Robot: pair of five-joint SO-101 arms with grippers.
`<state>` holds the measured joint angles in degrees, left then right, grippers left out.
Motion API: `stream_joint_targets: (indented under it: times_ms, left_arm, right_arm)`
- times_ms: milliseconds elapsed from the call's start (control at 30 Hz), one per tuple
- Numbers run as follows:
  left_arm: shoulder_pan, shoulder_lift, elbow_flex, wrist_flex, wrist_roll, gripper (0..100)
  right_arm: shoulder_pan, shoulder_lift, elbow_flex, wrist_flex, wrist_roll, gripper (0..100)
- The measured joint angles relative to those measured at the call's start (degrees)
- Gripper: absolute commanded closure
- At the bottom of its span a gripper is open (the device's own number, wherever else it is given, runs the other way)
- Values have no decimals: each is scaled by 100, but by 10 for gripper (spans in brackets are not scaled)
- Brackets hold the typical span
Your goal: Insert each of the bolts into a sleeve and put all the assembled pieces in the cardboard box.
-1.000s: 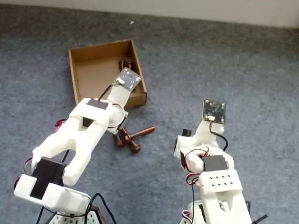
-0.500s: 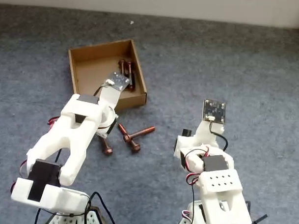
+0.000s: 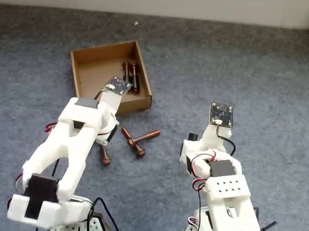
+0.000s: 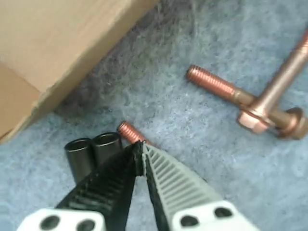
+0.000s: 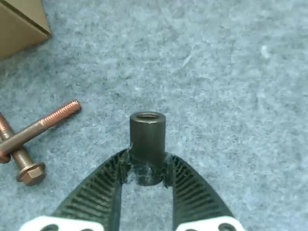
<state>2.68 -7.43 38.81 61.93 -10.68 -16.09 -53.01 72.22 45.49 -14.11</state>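
Observation:
My left gripper (image 4: pixel 139 155) is shut, its tips just off the front corner of the cardboard box (image 4: pixel 53 43). A copper bolt (image 4: pixel 130 133) pokes out from under those tips, and two black sleeves (image 4: pixel 94 150) lie beside them. In the high view this bolt (image 3: pixel 103 155) lies by the left arm. Two crossed bolts (image 3: pixel 136 137) (image 4: pixel 267 113) rest on the carpet between the arms. My right gripper (image 5: pixel 147 168) is shut on a black sleeve (image 5: pixel 147 134), held just above the carpet to the right of the crossed bolts (image 5: pixel 29 137). Assembled pieces (image 3: pixel 130 76) lie in the box (image 3: pixel 95 68).
Grey carpet covers the whole work surface. The box's front wall (image 3: pixel 137 104) stands close to the left arm's wrist. Open carpet stretches to the right of and beyond the right arm (image 3: pixel 218 173).
The left arm has pulled back from over the box toward the near left. One bolt has shifted left, away from the other two. The right arm has kept still.

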Motion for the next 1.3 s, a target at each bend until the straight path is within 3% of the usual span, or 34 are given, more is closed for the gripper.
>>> stream_joint_targets:
  times_ms: [200, 367, 600, 667, 1300]
  left_arm:
    - [-62, -1266, 0, 501, -1407, 784]
    - [-475, -1521, 0, 607, -2901, 776]
    - [-993, -1187, 0, 747, -5758, 775]
    - [-1037, -1090, 0, 747, -6277, 775]
    - [-123, 132, 105, 475, -6382, 779]
  right_arm:
    - [0, 0, 0, 0, 0, 994]
    - [0, 0, 0, 0, 0, 994]
    - [0, 0, 0, 0, 0, 994]
    - [0, 0, 0, 0, 0, 994]
    - [0, 0, 0, 0, 0, 994]
